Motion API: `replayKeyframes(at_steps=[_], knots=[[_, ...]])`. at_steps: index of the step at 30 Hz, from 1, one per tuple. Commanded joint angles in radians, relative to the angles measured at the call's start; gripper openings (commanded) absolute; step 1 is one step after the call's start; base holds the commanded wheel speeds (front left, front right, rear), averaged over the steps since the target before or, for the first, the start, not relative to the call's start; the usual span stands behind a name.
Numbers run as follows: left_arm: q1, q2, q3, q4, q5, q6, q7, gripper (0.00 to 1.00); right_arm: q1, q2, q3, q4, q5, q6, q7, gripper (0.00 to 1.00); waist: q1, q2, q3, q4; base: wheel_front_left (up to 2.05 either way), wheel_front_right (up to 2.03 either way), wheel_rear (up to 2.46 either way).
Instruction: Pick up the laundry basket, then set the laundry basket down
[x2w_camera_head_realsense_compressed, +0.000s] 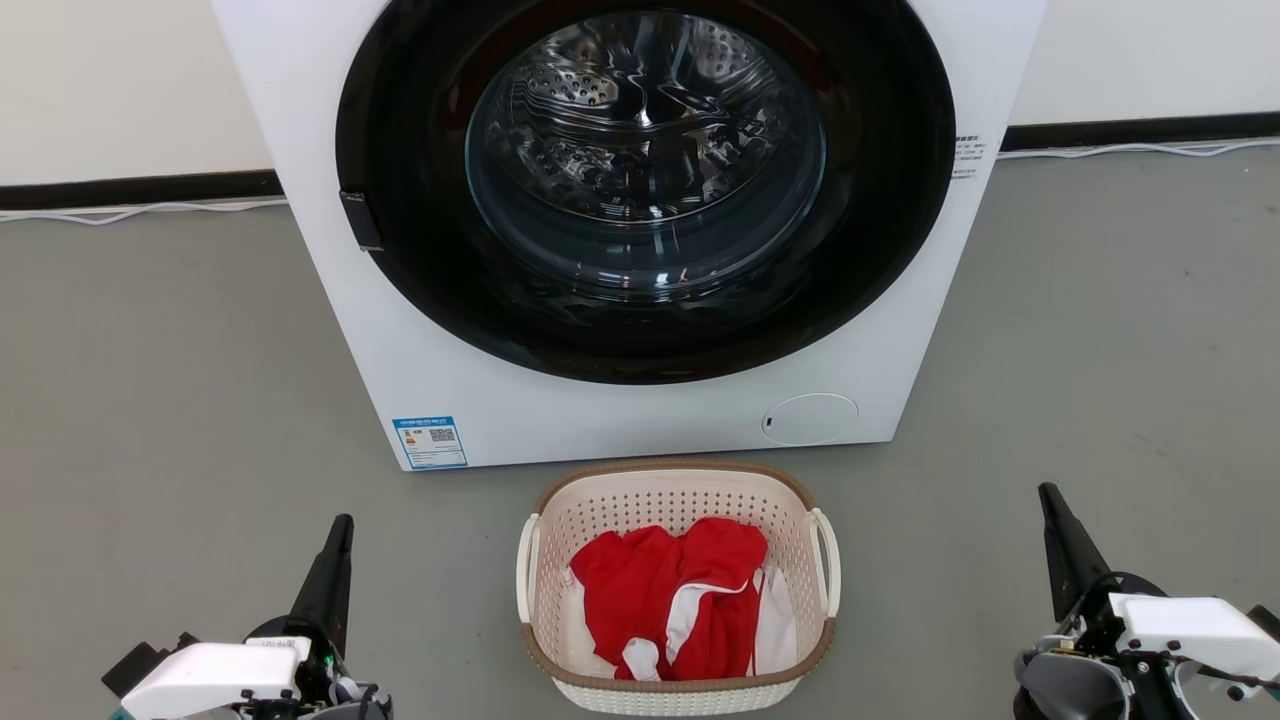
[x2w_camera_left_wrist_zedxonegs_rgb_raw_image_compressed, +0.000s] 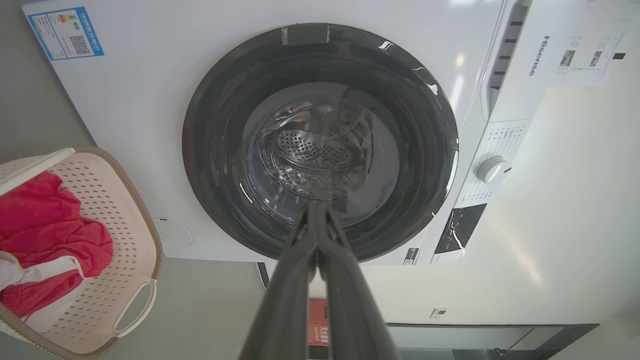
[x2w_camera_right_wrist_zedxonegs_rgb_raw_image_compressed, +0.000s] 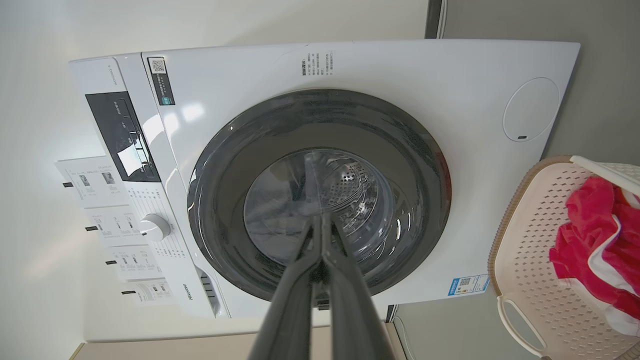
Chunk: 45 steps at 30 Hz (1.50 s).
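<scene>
Two handles (x2w_camera_head_realsense_compressed: 829, 560) flank the laundry basket (x2w_camera_head_realsense_compressed: 680, 686); the left gripper (x2w_camera_head_realsense_compressed: 338, 535) and right gripper (x2w_camera_head_realsense_compressed: 1052, 505), jaws pressed together beside it, should open first.

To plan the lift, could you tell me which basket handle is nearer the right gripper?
The right-hand handle of the laundry basket, toward the right gripper; the other handle faces the left gripper.
</scene>
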<state>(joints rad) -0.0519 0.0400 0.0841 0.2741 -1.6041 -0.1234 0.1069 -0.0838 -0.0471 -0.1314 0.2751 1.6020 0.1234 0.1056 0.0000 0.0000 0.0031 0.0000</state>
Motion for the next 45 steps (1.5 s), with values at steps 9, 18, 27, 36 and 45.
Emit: replayKeyframes(at_steps=[9,18,27,36,45], knots=[[0.007,-0.002,-0.009,0.009,0.003,0.000,-0.017,1.00,0.006,0.001,0.010,0.000,0.001,0.000,-0.010,1.00,0.0015,0.0000,-0.001,0.000,0.00,0.00,0.00],[0.013,-0.001,-0.019,0.003,0.017,0.000,-0.043,1.00,0.013,-0.005,0.033,-0.017,-0.019,0.000,-0.036,1.00,0.0001,0.0000,0.001,-0.001,0.00,0.00,0.00],[0.014,0.000,-0.023,0.005,0.077,-0.001,-0.069,1.00,0.009,-0.022,0.056,-0.021,-0.099,0.001,-0.068,1.00,0.0001,0.0000,0.001,-0.003,0.00,0.00,0.00],[0.013,0.001,-0.025,0.007,0.160,0.005,-0.093,1.00,0.005,-0.027,0.065,-0.028,-0.225,0.002,-0.091,1.00,0.0001,0.0000,0.002,-0.004,0.00,0.00,0.00],[0.014,0.001,-0.029,0.000,0.289,0.015,-0.119,1.00,0.002,-0.035,0.076,-0.036,-0.375,0.002,-0.118,1.00,0.0000,0.0000,0.003,-0.006,0.00,0.00,0.00]])
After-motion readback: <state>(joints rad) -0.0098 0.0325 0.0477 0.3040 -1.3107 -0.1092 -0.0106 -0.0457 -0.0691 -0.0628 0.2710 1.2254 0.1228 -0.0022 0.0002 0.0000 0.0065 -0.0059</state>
